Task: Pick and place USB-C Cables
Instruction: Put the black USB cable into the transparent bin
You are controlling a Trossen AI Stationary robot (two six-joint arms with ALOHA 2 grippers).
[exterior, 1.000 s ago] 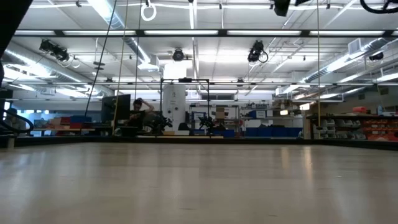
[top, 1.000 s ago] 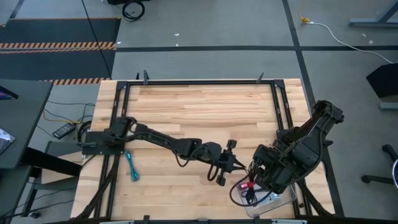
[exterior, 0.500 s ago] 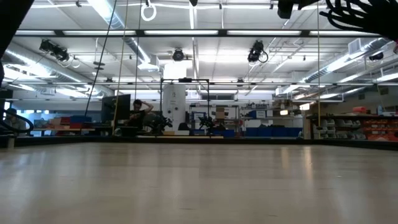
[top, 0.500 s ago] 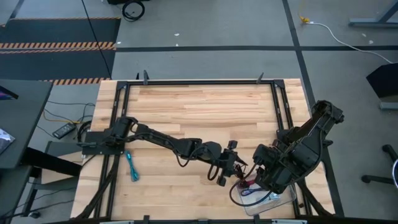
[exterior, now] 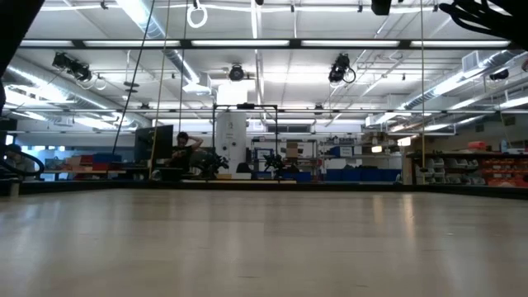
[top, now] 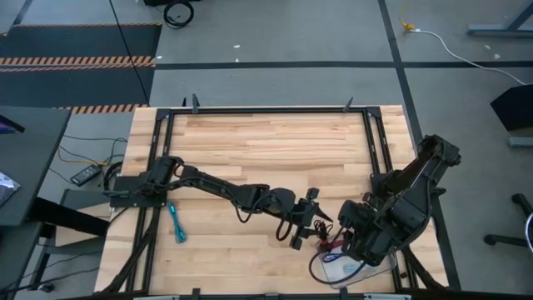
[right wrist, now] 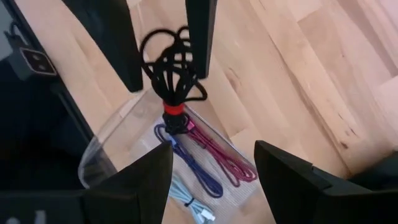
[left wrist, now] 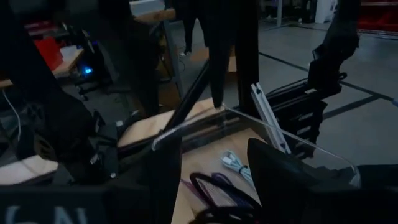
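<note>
The left pincer (right wrist: 165, 78) reaches far across the table (top: 266, 142) toward the right arm. Its 2 fingers stand well apart, so I read it as open. The black-and-red cable (right wrist: 169, 62) sits between them as a loose bundle of loops cinched by a red tie. Its lower end is at the near rim of the clear tray (right wrist: 118, 134). Whether a finger touches the loops cannot be told. The pose suits a drop-off, with the jaws over the tray's edge so the bundle falls inside rather than on the wood.

Just below the pincer, inside the tray, lie 3 cables side by side: the maroon cable (right wrist: 217, 155), the purple cable (right wrist: 193, 168) and the pale blue cable (right wrist: 189, 199).

Close beside it, over the same tray, hangs the right pincer (right wrist: 212, 149), spread wide and holding nothing. It crowds the space, so any lift by the left arm has little room on that side.

Far behind the left pincer, near that arm's base, the teal cable (top: 176, 223) lies alone on the wood, apparently the 1 bundle not yet collected.
</note>
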